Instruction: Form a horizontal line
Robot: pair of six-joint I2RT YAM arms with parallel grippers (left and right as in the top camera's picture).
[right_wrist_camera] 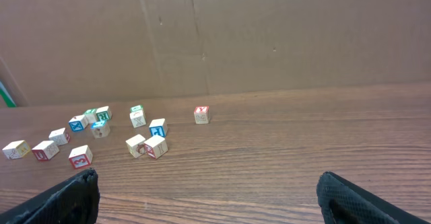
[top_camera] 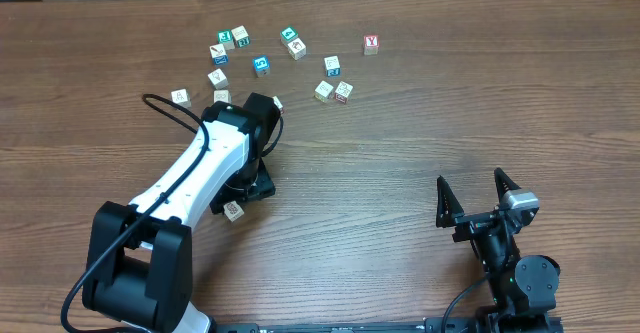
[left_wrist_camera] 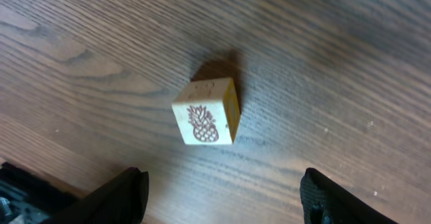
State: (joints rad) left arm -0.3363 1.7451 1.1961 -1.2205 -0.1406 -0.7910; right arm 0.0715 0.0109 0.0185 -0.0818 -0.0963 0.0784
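My left claw (left_wrist_camera: 223,182) spread apart, pineapple cube (left_wrist_camera: 205,113) mid-frame on the bench (left_wrist_camera: 350,56), my right claw (top_camera: 470,179) apart, lower right overhead

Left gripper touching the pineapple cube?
Apart. The left wrist view shows bare table between the pineapple cube and both fingers of the open left gripper.

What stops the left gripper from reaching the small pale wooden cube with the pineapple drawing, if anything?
Probably nothing, so yes: the left gripper is open and the pineapple cube lies alone just ahead, centred between its fingers.
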